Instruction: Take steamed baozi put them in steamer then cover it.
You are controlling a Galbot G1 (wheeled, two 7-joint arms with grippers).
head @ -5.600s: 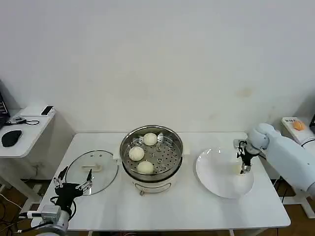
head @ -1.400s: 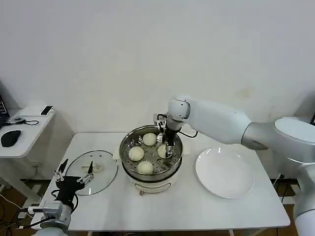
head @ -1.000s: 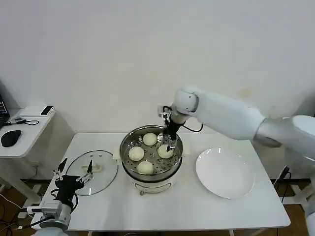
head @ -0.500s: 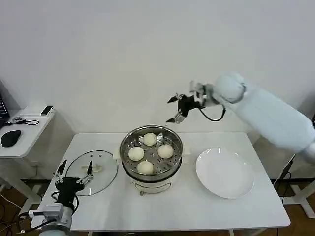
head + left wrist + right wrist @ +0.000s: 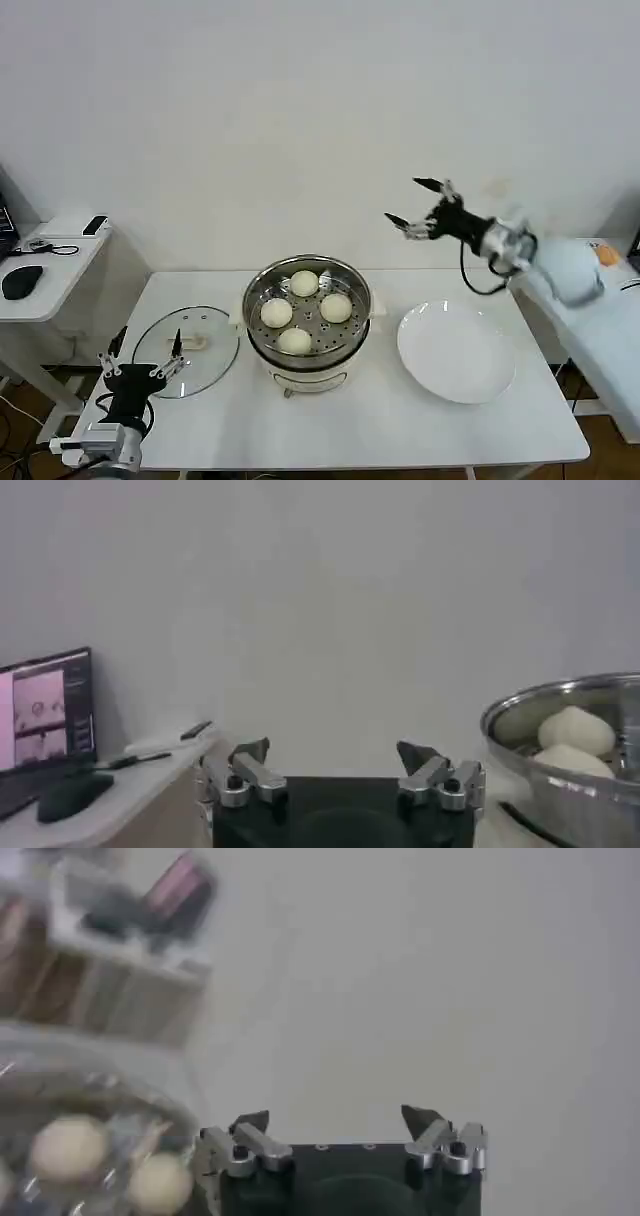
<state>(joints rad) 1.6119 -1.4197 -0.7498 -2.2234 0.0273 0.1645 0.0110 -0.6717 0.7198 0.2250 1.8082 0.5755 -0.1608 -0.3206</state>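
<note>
1. Two robot arms work at a white rectangular table (image 5: 400, 420) against a plain white wall; no legible writing shows.
2. At the table's left front corner, the left gripper (image 5: 139, 372) hangs with fingers spread wide, empty, beside a round glass lid with a cream handle (image 5: 187, 347).
3. At centre, the round shiny stainless-steel steamer (image 5: 308, 310) stands uncovered, with four pale cream-white steamed baozi (image 5: 336, 307) on its perforated tray.
4. Right of it lies a flat white plate (image 5: 456, 350).
5. Above the plate, the right gripper (image 5: 421, 208) is raised in the air, fingers wide apart, empty.

Right tool (image 5: 420, 207) raised, splayed wide (empty); left tool (image 5: 140, 356) low, spread.
</note>
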